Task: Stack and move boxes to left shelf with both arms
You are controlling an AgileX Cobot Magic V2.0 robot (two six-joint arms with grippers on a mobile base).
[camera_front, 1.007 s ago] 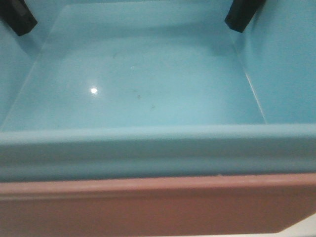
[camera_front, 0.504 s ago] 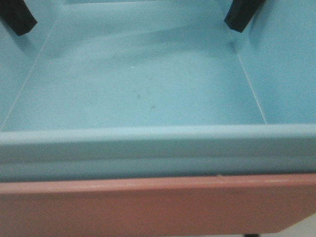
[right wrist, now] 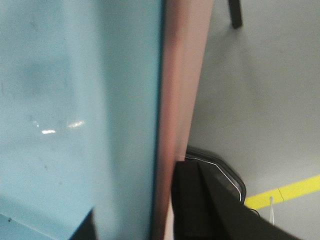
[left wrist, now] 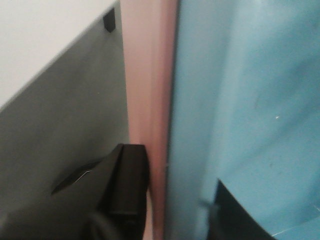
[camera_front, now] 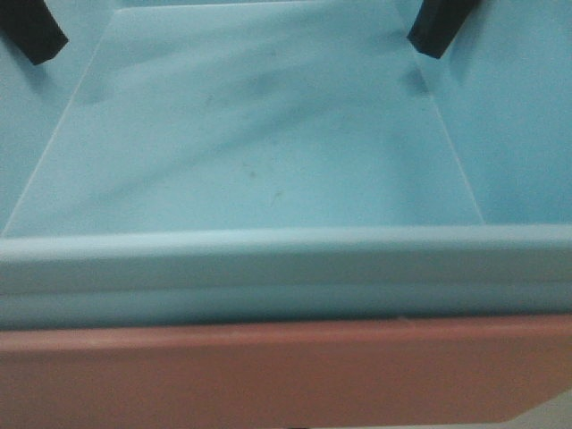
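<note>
Left gripper (left wrist: 175, 200) and right gripper (right wrist: 145, 215), each clamped on a side wall of the boxes (camera_front: 286, 308).

Each gripper has one black finger inside the blue tub (camera_front: 268, 161) and one pressed on the outer wall of the pink tub (camera_front: 268, 371). The inner fingertips (camera_front: 34, 34) show at the far corners in the front view. The blue tub sits nested in the pink, rim above rim. A grey surface (left wrist: 60, 135) lies on the left. On the right is grey floor (right wrist: 265, 100) with a yellow stripe (right wrist: 282, 192).
</note>
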